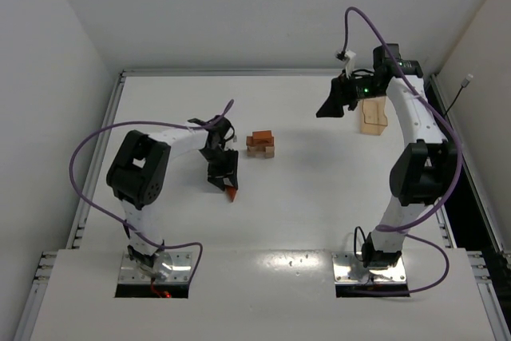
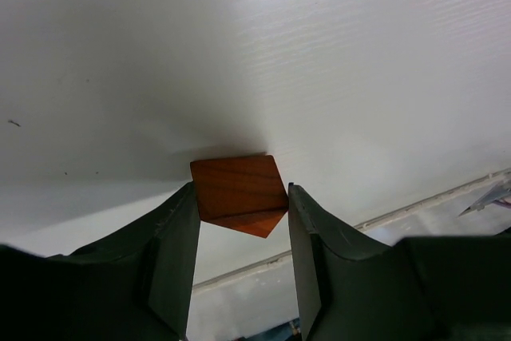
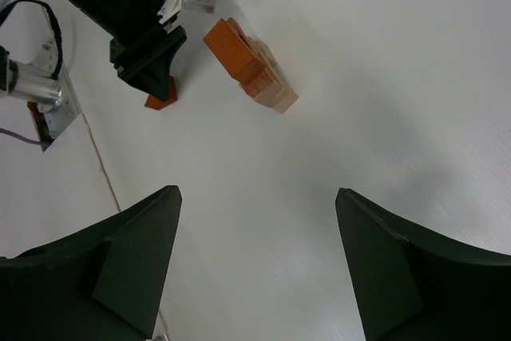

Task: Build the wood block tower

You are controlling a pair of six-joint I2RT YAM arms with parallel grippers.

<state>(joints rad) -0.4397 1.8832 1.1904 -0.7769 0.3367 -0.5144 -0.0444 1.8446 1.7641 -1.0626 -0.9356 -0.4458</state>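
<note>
The wood block tower (image 1: 260, 145) stands mid-table, tan pieces below and reddish-brown above; it also shows in the right wrist view (image 3: 251, 69). My left gripper (image 1: 226, 181) points down just left of the tower. It is shut on a reddish-brown wood block (image 2: 237, 180), gripped at the fingertips (image 2: 185, 213). That block shows at the table surface in the top view (image 1: 231, 194) and the right wrist view (image 3: 159, 101). My right gripper (image 1: 331, 105) is raised at the back right, open and empty (image 3: 257, 191).
A flat light-tan wooden tray (image 1: 372, 115) lies at the back right under the right arm. White walls enclose the table on three sides. The left arm's purple cable (image 1: 88, 149) loops out at the left.
</note>
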